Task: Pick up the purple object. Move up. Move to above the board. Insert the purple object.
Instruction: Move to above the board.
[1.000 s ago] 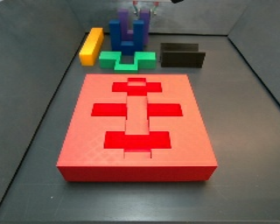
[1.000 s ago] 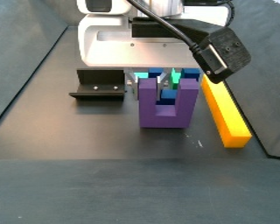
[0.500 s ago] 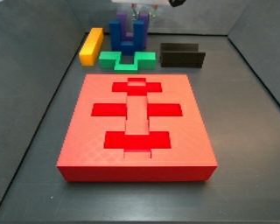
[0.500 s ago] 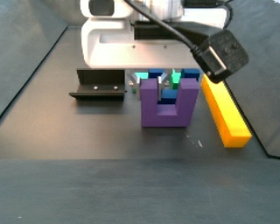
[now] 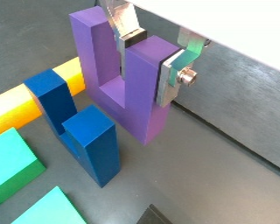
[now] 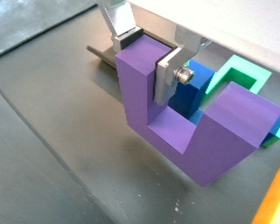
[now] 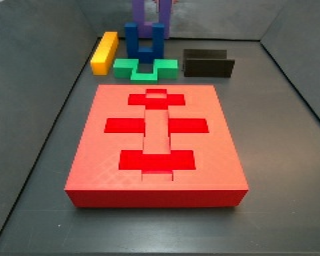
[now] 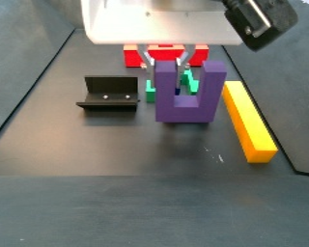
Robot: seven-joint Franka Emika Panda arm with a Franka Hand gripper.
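The purple object (image 5: 122,83) is a violet U-shaped block held upright, clear of the floor. My gripper (image 5: 150,54) is shut on one of its prongs, with a silver finger on each side of it. Both wrist views show this grip (image 6: 149,54). In a side view the purple object (image 8: 189,101) hangs under the gripper (image 8: 168,66) near the back. In a side view its prongs (image 7: 164,15) reach the frame's upper edge, and the gripper is out of frame. The red board (image 7: 89,155) with cross-shaped cut-outs lies in front of it.
A dark blue U-shaped block (image 7: 147,48) and a green piece (image 7: 147,69) stand just below and behind the purple object. A yellow bar (image 8: 247,121) lies to one side, the dark fixture (image 8: 108,95) to the other. Grey walls enclose the floor.
The gripper has risen with the purple object in it. The block has left the floor and now hangs beside the blue and green pieces. Nothing else moved.
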